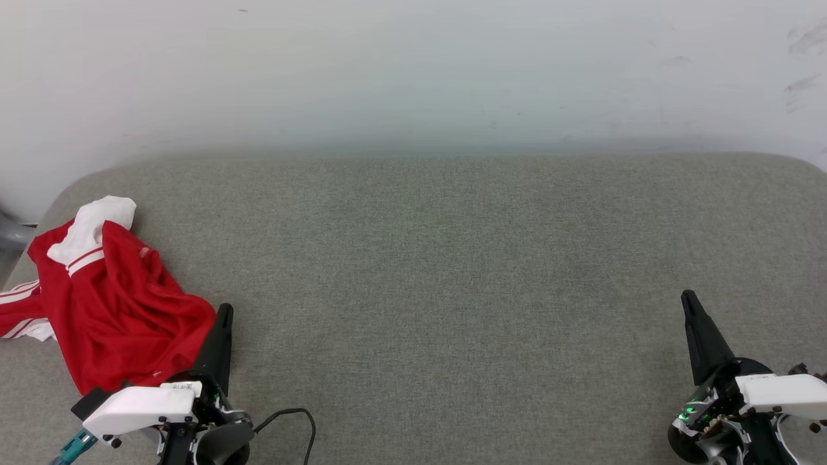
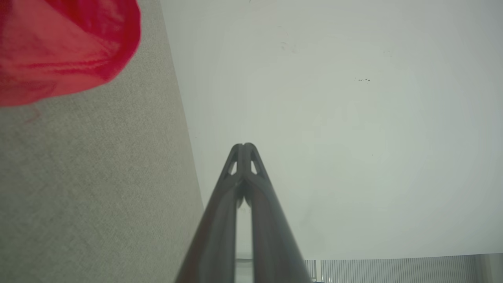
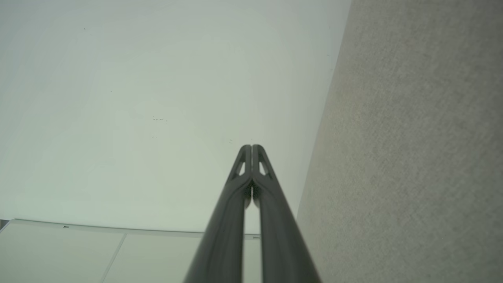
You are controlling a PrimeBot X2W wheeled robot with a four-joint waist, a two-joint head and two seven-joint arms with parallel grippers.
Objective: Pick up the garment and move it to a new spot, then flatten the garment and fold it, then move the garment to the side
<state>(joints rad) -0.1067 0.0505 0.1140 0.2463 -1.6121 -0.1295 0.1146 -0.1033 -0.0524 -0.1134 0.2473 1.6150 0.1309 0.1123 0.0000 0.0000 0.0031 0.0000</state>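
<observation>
The garment point(image 1: 123, 303) is a bright red shirt with white, red-striped sections, lying crumpled at the left end of the grey fabric surface point(image 1: 452, 271). Its red cloth point(image 2: 59, 43) fills the upper left corner of the left wrist view. My left gripper point(image 1: 225, 310) stands just right of the shirt's lower edge, shut, fingertips pressed together point(image 2: 243, 146), nothing between them. Far to the right, my right gripper point(image 1: 689, 297) is also shut and empty point(image 3: 251, 146), well away from the shirt.
A white wall point(image 1: 413, 71) rises directly behind the grey surface. A black cable point(image 1: 291, 416) loops near the left wrist. A grey object point(image 1: 10, 232) shows at the far left edge beside the surface's rounded corner.
</observation>
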